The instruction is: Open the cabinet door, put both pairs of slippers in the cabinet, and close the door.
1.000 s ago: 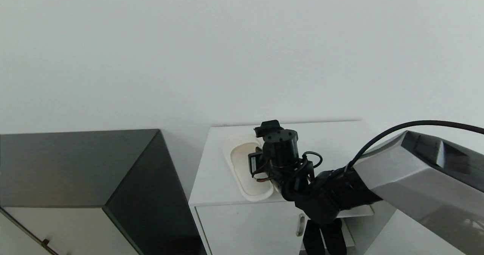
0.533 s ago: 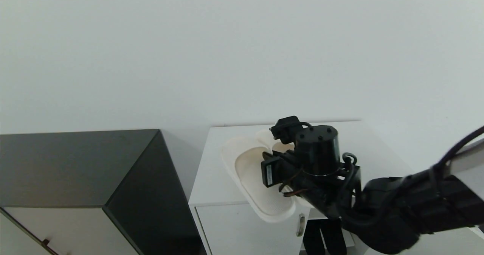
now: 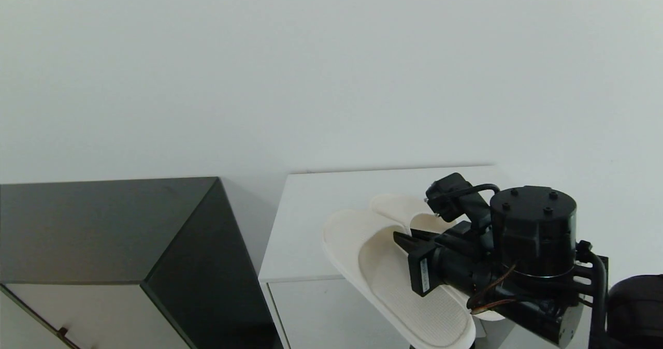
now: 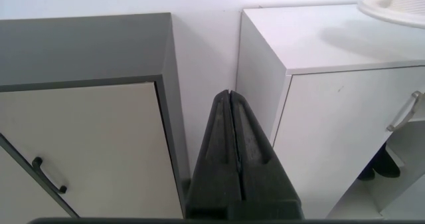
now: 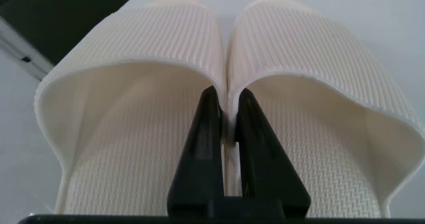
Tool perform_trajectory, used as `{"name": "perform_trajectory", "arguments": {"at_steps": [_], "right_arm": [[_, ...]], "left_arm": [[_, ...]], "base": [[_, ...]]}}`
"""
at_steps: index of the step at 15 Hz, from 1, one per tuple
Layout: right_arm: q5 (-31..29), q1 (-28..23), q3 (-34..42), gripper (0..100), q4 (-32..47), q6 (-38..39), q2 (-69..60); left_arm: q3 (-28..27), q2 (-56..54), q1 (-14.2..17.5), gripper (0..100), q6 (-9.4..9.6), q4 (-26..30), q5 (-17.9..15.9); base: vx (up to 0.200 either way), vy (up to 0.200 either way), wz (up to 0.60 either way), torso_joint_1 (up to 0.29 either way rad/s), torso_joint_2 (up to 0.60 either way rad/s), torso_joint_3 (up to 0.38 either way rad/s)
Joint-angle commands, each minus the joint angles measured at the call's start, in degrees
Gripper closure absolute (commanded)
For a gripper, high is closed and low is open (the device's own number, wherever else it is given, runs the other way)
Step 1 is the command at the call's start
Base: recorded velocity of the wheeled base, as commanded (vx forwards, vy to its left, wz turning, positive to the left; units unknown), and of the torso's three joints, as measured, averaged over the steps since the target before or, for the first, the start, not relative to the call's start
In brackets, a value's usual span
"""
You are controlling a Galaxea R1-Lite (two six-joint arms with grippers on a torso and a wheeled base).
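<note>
A pair of cream slippers hangs in the air over the front right of the white cabinet. My right gripper is shut on the two inner straps, pinched together. The slippers sit side by side, toes pointing away from the wrist. Lower down, my left gripper is shut on nothing, facing the gap between the grey cabinet and the white cabinet. The white door's handle is off to one side. A slipper edge overhangs the white top.
The dark grey cabinet stands left of the white one, with a handle on its pale door. Dark shoes sit in a shadowed opening low by the white door. A plain wall rises behind both cabinets.
My right gripper has lifted the slippers off the white cabinet's top and carried them right and toward the camera, beyond the front edge.
</note>
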Motion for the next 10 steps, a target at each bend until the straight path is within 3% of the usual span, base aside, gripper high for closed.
{"name": "perform_trajectory", "arguments": {"at_steps": [1, 10], "right_arm": [[0.12, -0.28, 1.29, 100, 0.02, -0.17, -1.85], [0.12, -0.45, 2.25, 100, -0.07, -0.25, -2.55]], "left_arm": [[0.0, -0.01, 0.01, 100, 0.13, -0.01, -0.06], [0.0, -0.01, 0.01, 100, -0.05, -0.01, -0.14]], "base": [[0.0, 0.0, 0.0, 0.0, 0.0, 0.0], [-0.2, 0.0, 0.0, 0.002, 0.0, -0.001]]}}
